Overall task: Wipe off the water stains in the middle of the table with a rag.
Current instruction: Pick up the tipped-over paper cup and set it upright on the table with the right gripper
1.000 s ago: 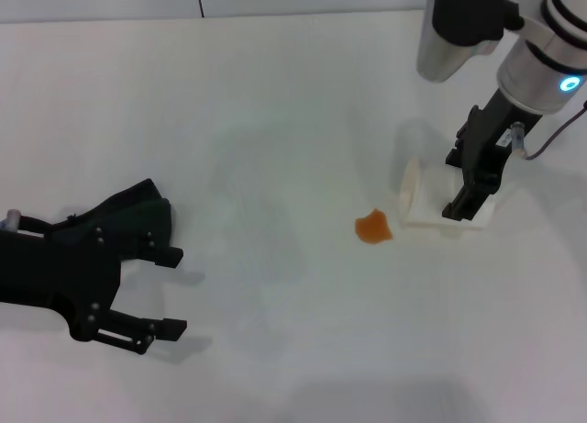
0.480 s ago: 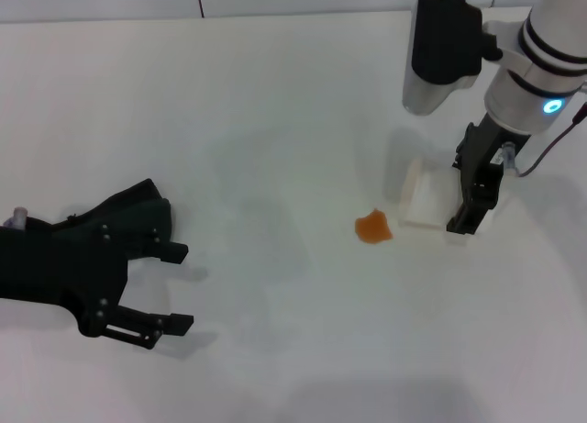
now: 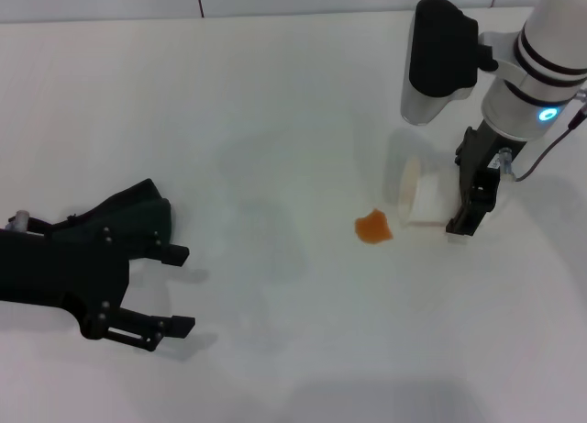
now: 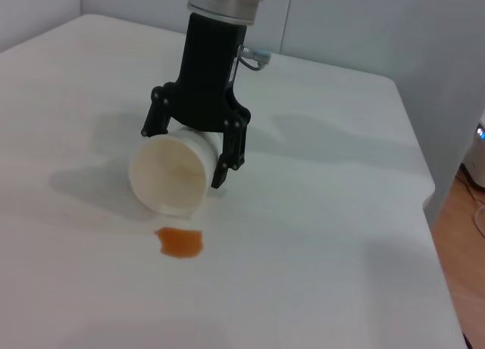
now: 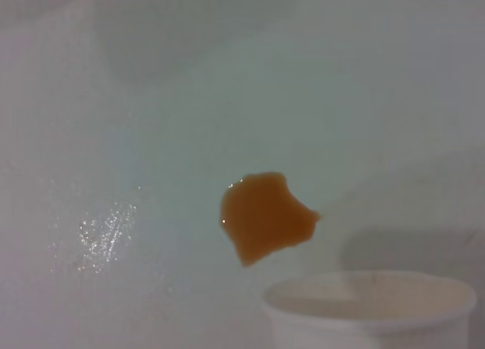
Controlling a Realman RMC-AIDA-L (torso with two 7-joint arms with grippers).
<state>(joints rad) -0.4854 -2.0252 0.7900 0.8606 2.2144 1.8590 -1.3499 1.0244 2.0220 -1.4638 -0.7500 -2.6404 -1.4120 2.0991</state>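
Now, vs a sec ago the right gripper (image 3: 468, 198) has come down slightly: the cup (image 3: 420, 194) it grips lay flatter w/ more of its side showing, and now sits turned so its open mouth faces the stain, w/ the arm's big wrist housing shifted further over the table (image 3: 275, 93). The left gripper (image 3: 151, 290) has barely changed; its fingers sit a touch further toward the near edge than before.

The water stain (image 3: 372, 227) is a small orange-amber blotch w/ a ragged outline, lying on the table just beside the cup's rim, on the robot's left of it and apart from it. It's near the right gripper's fingers, w/ the cup between them and the stain. It's well apart from the left gripper, which is over the table's left near part.

Right fingers: closed partway around the cup's body, one on each side, clamping it; in the left wrist view the cup (image 4: 170, 173) lies on its side w/ the mouth open toward the stain (image 4: 180, 242) and the right gripper (image 4: 193, 141) straddles it from above. Left fingers (image 3: 165, 254) stand wide apart, holding nothing, well above the table. Right wrist view shows the stain (image 5: 264, 215) just beyond the cup rim (image 5: 371, 292).
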